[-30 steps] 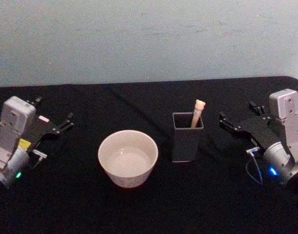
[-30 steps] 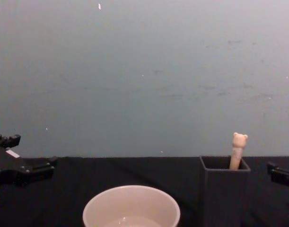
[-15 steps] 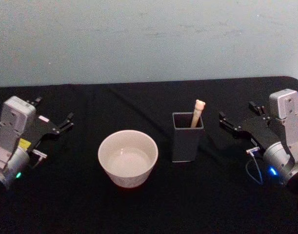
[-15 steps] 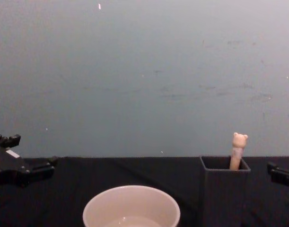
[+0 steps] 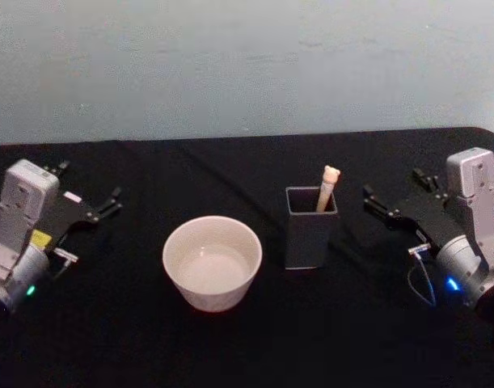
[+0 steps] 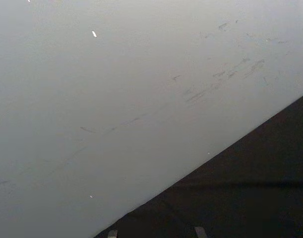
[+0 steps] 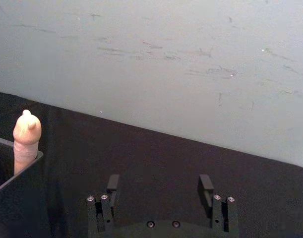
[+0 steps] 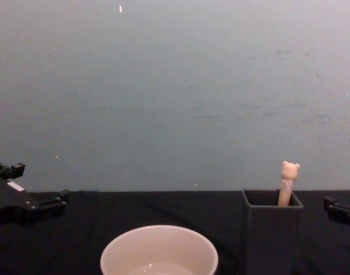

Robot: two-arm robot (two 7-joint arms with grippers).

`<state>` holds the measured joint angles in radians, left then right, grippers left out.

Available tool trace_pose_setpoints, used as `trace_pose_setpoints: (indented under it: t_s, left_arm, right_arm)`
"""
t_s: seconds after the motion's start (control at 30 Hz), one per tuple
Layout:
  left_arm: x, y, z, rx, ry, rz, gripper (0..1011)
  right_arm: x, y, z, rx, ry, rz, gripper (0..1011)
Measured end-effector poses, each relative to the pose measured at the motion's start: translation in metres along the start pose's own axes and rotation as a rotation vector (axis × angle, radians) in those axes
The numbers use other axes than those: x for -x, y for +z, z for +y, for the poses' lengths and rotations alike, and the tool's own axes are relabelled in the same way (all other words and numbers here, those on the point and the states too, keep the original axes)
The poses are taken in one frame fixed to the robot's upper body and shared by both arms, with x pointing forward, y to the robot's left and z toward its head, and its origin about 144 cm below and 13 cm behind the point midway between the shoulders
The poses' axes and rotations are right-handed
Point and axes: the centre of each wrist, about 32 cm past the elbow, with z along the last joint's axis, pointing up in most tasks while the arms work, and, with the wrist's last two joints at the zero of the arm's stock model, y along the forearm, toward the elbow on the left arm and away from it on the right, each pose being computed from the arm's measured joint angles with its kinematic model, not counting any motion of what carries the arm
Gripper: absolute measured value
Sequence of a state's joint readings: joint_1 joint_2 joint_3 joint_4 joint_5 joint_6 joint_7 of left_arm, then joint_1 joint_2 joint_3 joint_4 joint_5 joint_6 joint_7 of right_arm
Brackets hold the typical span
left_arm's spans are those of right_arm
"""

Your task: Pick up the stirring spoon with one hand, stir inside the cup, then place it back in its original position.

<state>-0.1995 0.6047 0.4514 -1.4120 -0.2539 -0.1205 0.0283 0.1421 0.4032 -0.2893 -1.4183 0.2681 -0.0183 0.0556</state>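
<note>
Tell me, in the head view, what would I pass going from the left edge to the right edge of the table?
left hand → cup → dark holder, with the stirring spoon standing in it → right hand

A plain wall filled the background, painted a pale grey-blue and lit evenly, without strong shadows. Its surface was matte and slightly worn: faint dark scuffs and thin scratch marks ran across it, clearest in the right wrist view, and a few tiny white flecks dotted it, one high up in the chest view. Below the wall lay the desk, covered edge to edge by a black cloth with soft creases running across it. The cloth met the wall in a straight, sharp line. At the far right, the desk's back corner curved round.
</note>
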Motion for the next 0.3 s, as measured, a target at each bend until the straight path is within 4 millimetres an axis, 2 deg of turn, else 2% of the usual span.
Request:
trace_pose_setpoints:
  t_s: [0.3]
  left_arm:
    - [0.0000,0.0000,0.0000,0.000,0.000,0.000,1001]
  right_arm:
    - [0.0000,0.0000,0.0000,0.000,0.000,0.000,1000]
